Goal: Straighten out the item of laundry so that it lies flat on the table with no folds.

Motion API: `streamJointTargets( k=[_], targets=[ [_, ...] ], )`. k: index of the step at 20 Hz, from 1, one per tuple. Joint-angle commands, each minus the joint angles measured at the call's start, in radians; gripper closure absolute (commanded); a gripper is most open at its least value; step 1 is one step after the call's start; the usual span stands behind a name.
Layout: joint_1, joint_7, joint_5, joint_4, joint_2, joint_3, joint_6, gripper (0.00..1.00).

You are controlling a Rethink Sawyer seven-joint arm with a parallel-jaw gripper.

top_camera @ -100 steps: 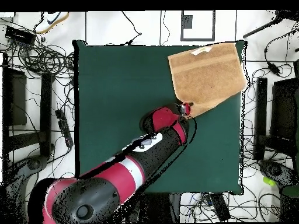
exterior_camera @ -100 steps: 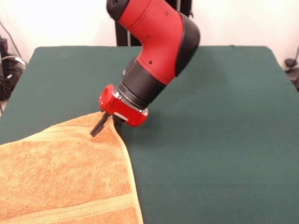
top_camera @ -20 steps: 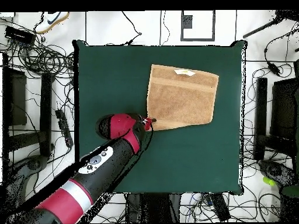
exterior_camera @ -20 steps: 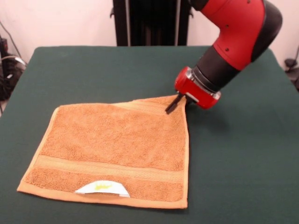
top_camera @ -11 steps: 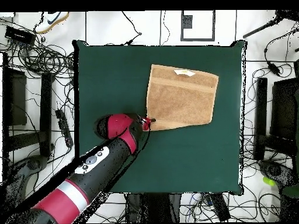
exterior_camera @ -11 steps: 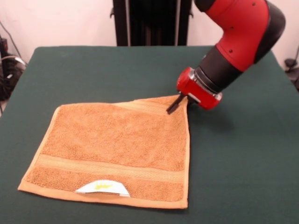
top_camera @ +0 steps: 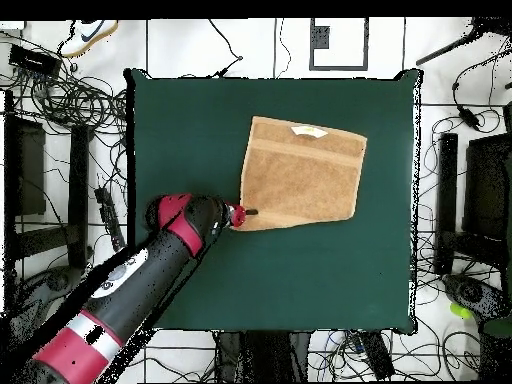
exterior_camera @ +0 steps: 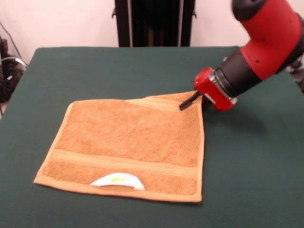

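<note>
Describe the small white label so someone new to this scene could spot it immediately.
Start at the dark green table and find the orange-tan towel lying on it. Along the towel's edge farthest from the robot sits the white label, a curved patch, the only white on the cloth.

Towel (exterior_camera: 128,137): orange-tan terry, uniform colour over the pile. A smoother woven band in the same shade, slightly paler, crosses near each end; the edges carry a plain hem of the same paler tone.

Label (exterior_camera: 117,181): white, with a small yellowish mark at its centre, possibly printing; too small to read.

Table (exterior_camera: 95,71): dark green cloth, plain, no pattern.

Arm (exterior_camera: 268,40): glossy red shell over a black section, then a red collar with a thin pale ring. In the overhead view a light grey or silver band crosses the red farther up the arm.

Gripper (exterior_camera: 190,100): black.
</note>
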Motion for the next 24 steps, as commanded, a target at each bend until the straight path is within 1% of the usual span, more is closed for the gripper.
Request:
streamJointTargets(
  k=[1,3,5,9,13,15,16,18,21,23,24],
  targets=[
    [0.074,0.368,0.013,-0.178,0.149,0.073,0.287,1.00],
    [0.067,0.361,0.015,-0.169,0.127,0.096,0.287,1.00],
    [0.061,0.365,0.037,-0.137,0.093,0.146,0.247,1.00],
    [0.050,0.328,0.059,-0.069,0.017,0.225,0.181,1.00],
    [0.039,0.280,0.044,-0.023,-0.030,0.262,0.124,1.00],
    [0.044,0.307,0.042,-0.004,-0.036,0.263,0.073,1.00],
    [0.046,0.321,0.041,0.006,-0.040,0.263,0.048,0.00],
    [0.036,0.290,0.033,0.040,-0.064,0.293,-0.023,0.00],
    [-0.018,0.182,0.019,0.146,-0.160,0.391,-0.179,0.00],
    [-0.071,0.100,-0.011,0.206,-0.233,0.454,-0.242,0.00],
    [-0.096,0.078,-0.024,0.233,-0.267,0.475,-0.251,0.00]
  ],
)
